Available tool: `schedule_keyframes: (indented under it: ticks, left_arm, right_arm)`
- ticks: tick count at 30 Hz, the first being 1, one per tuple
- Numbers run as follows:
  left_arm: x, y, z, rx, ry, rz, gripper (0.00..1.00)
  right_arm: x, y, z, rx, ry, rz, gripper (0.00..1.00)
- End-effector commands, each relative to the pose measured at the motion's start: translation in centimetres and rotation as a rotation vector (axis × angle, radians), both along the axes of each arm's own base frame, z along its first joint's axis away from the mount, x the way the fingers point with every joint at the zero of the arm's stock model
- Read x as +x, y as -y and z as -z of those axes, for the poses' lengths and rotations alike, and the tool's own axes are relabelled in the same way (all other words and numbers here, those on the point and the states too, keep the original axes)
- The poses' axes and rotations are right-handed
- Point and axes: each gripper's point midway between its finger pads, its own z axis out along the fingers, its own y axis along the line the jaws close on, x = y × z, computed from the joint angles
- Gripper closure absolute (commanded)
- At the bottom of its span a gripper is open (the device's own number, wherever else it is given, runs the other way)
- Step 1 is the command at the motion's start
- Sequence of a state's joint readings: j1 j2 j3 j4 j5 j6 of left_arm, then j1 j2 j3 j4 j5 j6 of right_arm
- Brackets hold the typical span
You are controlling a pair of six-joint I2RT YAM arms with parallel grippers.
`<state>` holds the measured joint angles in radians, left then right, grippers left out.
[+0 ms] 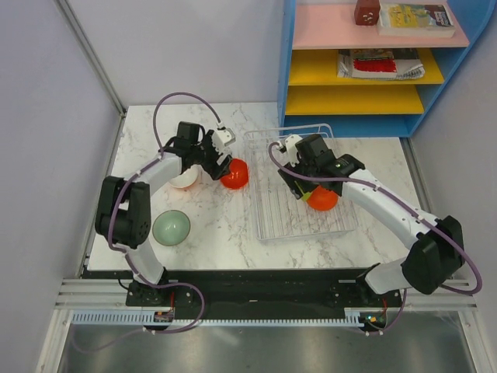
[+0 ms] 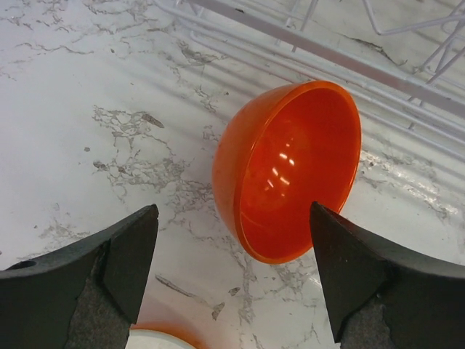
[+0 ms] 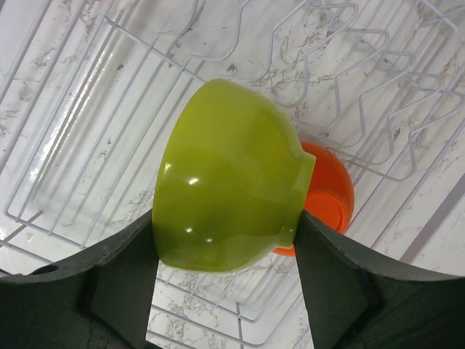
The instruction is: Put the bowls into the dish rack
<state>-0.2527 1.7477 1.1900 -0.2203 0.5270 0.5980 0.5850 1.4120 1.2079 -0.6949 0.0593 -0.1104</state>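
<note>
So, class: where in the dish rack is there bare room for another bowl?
Free: the dish rack's left ribs, between its left wall and the racked orange bowl, and its far-left corner. Crowded: near right, where the right end effector holds the yellow-green bowl over that orange bowl.

Glossy plastic, thin pale wire
The yellow-green bowl over the dish rack and the orange bowl beside it look smooth and shiny.
</note>
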Motion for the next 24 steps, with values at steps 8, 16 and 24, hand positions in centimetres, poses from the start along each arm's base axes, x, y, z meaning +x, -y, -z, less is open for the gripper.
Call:
schedule_keyframes:
  ticks: [8,16,24]
  left_arm:
    - [2.3,0.4,0.6,0.024,0.06,0.029,0.53]
    - [1.7,0.3,1.0,0.019,0.044,0.028,0.98]
    - [0.1,-0.2,-2.5,-0.013,0.09,0.005,0.98]
  right_arm:
    - [2.3,-0.8,-0.4,-0.237,0.133,-0.011,1.0]
    - [2.1,-2.3,2.0,-0.404,0.174,-0.048,1.0]
    - [1.7,-3.7,4.0,-0.501,0.201,-0.084,1.0]
